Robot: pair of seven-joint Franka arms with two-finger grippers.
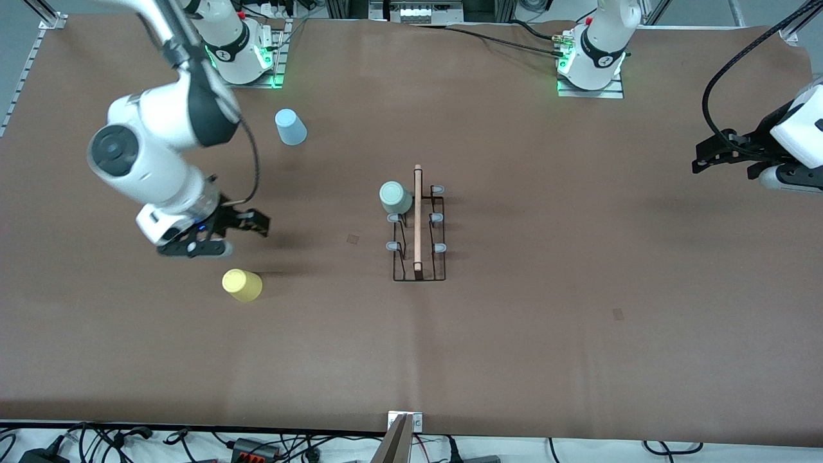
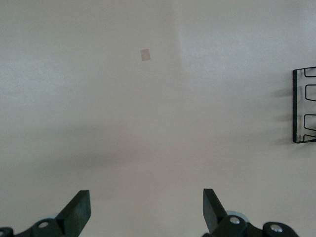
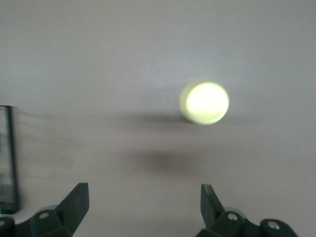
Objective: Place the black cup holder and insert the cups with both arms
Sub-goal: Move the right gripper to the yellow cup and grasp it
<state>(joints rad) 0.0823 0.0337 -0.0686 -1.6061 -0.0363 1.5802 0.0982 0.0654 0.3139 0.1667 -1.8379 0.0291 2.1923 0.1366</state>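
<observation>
The black cup holder [image 1: 418, 225] stands mid-table, its wooden rod pointing toward the front camera. A pale green cup [image 1: 395, 197] sits on one of its prongs, at the end farther from the camera, on the right arm's side. A yellow cup [image 1: 242, 285] stands on the table toward the right arm's end, and a light blue cup [image 1: 291, 127] stands farther from the camera. My right gripper [image 1: 236, 235] hangs open and empty high above the table. My left gripper [image 1: 723, 157] waits open over its end of the table, with a corner of the holder [image 2: 303, 106] in its view.
Brown mat covers the table [image 1: 578, 360]. Small tape marks lie on it [image 1: 353, 238] [image 1: 618, 314]. Cables run along the table edge nearest the camera [image 1: 257, 444]. Both arm bases [image 1: 595, 58] stand along the edge farthest from the camera.
</observation>
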